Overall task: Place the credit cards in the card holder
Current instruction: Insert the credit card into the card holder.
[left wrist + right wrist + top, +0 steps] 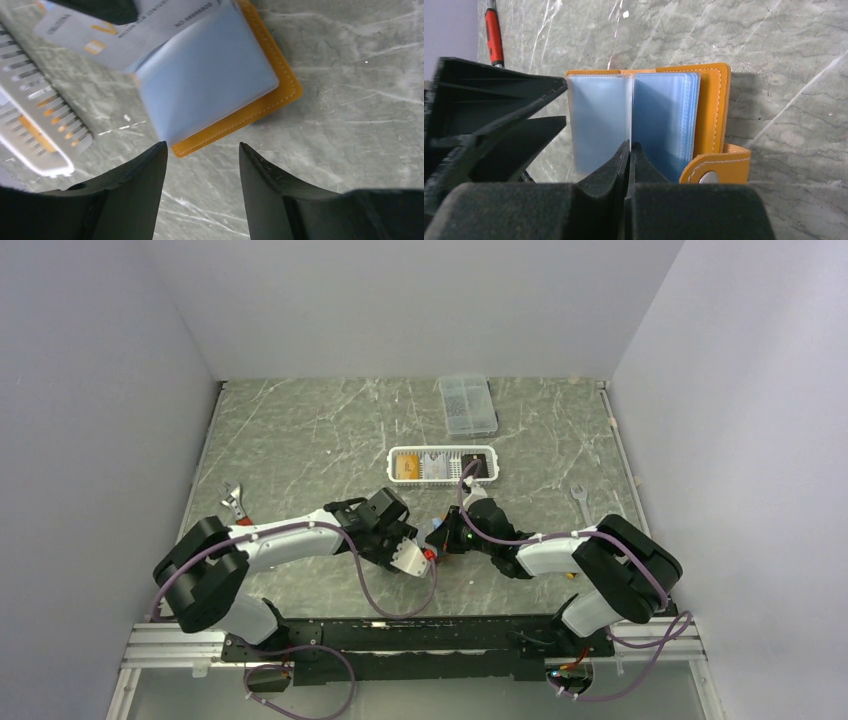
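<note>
- My right pincer point(629, 148) is clamped on a pale card point(125, 35), feeding it into the open holder point(714, 100) mid table point(300, 440).
- My left pincer point(202, 147) stands apart just left of it; next I push the card home.

Card holder point(715, 100): leather-look, stitched, glossy plastic sleeves point(664, 120), metal snap point(709, 177). Credit card point(100, 30): smooth plastic. Table point(794, 45): matt, marbled.

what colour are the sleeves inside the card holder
Pale translucent blue sleeves, within the orange card holder; clearest in the right wrist view.
</note>
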Available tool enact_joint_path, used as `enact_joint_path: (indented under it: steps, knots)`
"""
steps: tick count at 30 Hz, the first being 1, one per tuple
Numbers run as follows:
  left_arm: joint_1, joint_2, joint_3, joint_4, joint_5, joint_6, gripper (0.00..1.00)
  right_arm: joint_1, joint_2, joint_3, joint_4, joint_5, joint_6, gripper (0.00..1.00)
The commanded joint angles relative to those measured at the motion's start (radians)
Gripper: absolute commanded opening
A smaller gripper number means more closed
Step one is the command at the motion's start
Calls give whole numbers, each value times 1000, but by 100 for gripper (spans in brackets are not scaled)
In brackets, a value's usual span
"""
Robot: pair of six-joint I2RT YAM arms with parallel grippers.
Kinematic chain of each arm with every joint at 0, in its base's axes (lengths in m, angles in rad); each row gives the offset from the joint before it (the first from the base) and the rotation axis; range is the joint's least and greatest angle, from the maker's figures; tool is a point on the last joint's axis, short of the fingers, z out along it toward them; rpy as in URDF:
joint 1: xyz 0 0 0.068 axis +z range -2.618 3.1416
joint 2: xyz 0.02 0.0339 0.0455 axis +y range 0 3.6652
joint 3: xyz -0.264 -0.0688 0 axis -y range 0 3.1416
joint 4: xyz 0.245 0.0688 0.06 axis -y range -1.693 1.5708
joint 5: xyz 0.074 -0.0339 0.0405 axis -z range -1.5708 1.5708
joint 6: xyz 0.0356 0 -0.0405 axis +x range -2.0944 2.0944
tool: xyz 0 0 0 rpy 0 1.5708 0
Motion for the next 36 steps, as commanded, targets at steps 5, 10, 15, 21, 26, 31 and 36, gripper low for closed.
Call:
enact_joint_path:
  steps: [5, 10, 15, 21, 26, 31, 36]
  knots:
    - [-31, 84, 4, 83, 35, 47, 58, 3, -1, 7, -12, 22, 9, 0]
    - [-35, 129, 35, 46, 64, 33, 56, 3, -21, -7, -6, 45, 23, 0]
    - [-47, 151, 41, 6, 83, 20, 54, 3, -11, -14, 14, 57, 30, 0]
    - [-54, 173, 45, -36, 93, 11, 54, 2, 19, -56, 44, 61, 47, 0]
    - [-54, 181, 55, -37, 93, -17, 53, 6, 48, -73, 63, 32, 45, 0]
    - [-54, 175, 64, -37, 90, -56, 53, 11, 65, -67, 47, -2, 34, 0]
    - [-54, 162, 82, -37, 84, -110, 56, 12, 80, -43, 23, -17, 24, 0]
